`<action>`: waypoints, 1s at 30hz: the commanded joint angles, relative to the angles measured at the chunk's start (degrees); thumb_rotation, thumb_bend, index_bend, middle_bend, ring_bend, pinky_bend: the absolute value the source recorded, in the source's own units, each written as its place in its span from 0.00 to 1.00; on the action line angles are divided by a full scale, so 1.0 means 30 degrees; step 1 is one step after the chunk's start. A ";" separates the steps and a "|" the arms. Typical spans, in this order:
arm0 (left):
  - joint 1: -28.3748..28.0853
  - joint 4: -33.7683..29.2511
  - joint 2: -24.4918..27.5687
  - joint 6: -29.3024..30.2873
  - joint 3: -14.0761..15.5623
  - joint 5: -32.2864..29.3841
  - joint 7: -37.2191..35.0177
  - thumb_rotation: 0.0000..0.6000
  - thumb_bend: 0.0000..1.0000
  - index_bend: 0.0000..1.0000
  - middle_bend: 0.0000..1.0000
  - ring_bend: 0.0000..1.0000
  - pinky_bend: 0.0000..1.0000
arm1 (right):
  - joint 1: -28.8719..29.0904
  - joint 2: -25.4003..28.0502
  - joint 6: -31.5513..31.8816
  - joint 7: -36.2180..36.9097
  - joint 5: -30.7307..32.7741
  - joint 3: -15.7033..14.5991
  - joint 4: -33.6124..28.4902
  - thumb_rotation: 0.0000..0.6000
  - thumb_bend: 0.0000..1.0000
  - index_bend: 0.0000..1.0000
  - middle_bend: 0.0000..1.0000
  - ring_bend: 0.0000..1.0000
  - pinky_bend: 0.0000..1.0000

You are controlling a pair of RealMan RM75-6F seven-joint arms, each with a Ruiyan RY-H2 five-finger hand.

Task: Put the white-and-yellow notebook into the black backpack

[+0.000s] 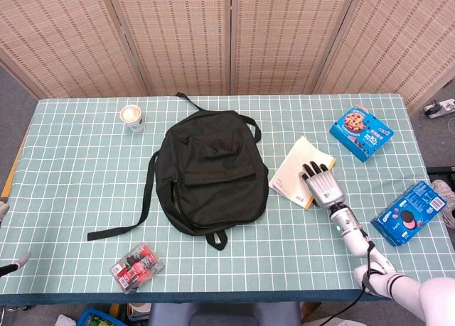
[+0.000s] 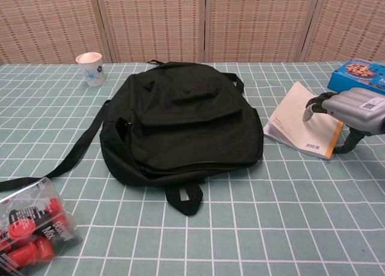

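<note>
We found the task at its first step, the reach for the white-and-yellow notebook (image 1: pixel 301 171), with nothing yet lifted. The notebook lay flat on the worktop (image 1: pixel 78 177) just to the right of the black backpack (image 1: pixel 210 171), close to it but, as far as we could judge, not touching, its yellow spine edge turned away from the bag. The right robot hand (image 1: pixel 321 187) hung over the notebook's outer, yellow-edged side, its fingers spread apart and lightly curled, gripping nothing; in the chest view the fingertips (image 2: pixel 306 115) stood above the cover, and we could not tell whether any of them touched it. The left robot hand (image 1: pixel 4 211) showed only as a sliver at the far edge of the head view (too little of it to say how its fingers lay). The backpack lay on its back with its straps trailing, and we could not make out an open mouth; a zip line ran down its left side, but whether it gaped we could not say. We judged that the next move called for getting the fingers under or around the thin notebook's free edge, which a flat cover on cloth makes awkward, and that the bag would then need an opening held wide enough to take it, probably by the other hand.
</note>
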 commanded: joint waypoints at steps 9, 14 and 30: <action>0.0071 -0.0042 0.0114 0.0044 -0.0027 -0.0020 -0.0151 1.00 0.14 0.07 0.07 0.14 0.08 | 0.0558 -0.1192 0.0742 0.1798 -0.0745 -0.0011 0.1827 1.00 0.28 0.26 0.18 0.09 0.21; 0.0099 -0.0057 0.0200 0.0025 -0.0036 -0.0037 -0.0314 1.00 0.14 0.07 0.07 0.14 0.08 | 0.0797 -0.1430 0.0809 0.2277 -0.0894 0.0006 0.2237 1.00 0.30 0.26 0.18 0.09 0.21; 0.0042 -0.0237 0.0394 -0.0194 -0.0063 -0.0096 -0.0502 1.00 0.14 0.07 0.07 0.14 0.08 | 0.1263 -0.3117 0.1912 0.4116 -0.0941 0.0524 0.4552 1.00 0.34 0.50 0.24 0.13 0.21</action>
